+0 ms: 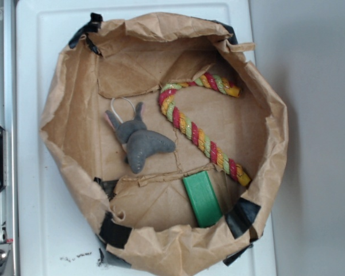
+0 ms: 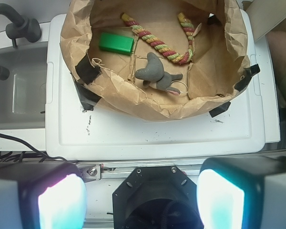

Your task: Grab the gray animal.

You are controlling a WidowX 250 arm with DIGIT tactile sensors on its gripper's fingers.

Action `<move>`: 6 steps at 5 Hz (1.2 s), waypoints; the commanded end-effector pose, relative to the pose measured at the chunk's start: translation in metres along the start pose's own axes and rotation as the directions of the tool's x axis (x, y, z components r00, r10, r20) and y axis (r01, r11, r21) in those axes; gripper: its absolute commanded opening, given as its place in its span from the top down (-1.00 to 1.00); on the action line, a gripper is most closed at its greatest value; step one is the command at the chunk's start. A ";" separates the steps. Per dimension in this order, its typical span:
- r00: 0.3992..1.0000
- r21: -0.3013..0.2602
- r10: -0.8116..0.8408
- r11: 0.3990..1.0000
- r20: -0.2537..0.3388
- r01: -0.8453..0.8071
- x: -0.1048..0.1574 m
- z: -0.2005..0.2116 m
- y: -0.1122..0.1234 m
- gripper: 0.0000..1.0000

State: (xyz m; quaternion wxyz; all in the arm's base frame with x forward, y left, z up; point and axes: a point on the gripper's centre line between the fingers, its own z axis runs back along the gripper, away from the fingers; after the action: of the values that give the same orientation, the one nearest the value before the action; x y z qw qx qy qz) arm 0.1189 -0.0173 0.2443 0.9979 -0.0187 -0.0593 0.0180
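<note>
Pincer (image 2: 140,198) wide open, empty.

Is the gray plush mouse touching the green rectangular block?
No, the gray plush mouse lies apart from the green rectangular block, with bare brown paper between them.

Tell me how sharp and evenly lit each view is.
Exterior view: soft overall, even light, the gray mouse slightly blurred. Wrist view: the mouse reasonably sharp, but the gripper fingers glow overexposed and blurred.
</note>
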 end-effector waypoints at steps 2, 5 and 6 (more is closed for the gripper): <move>1.000 0.069 -0.024 0.997 0.020 0.023 0.049 -0.018 0.017 -1.00; 1.000 0.069 -0.024 0.997 0.020 0.023 0.049 -0.018 0.017 -1.00; 0.990 0.025 -0.130 0.991 0.049 0.129 0.095 -0.055 0.027 -1.00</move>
State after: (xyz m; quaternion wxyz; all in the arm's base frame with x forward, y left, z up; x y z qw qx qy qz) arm 0.2183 0.0077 0.1864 0.9964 -0.0061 -0.0601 -0.0588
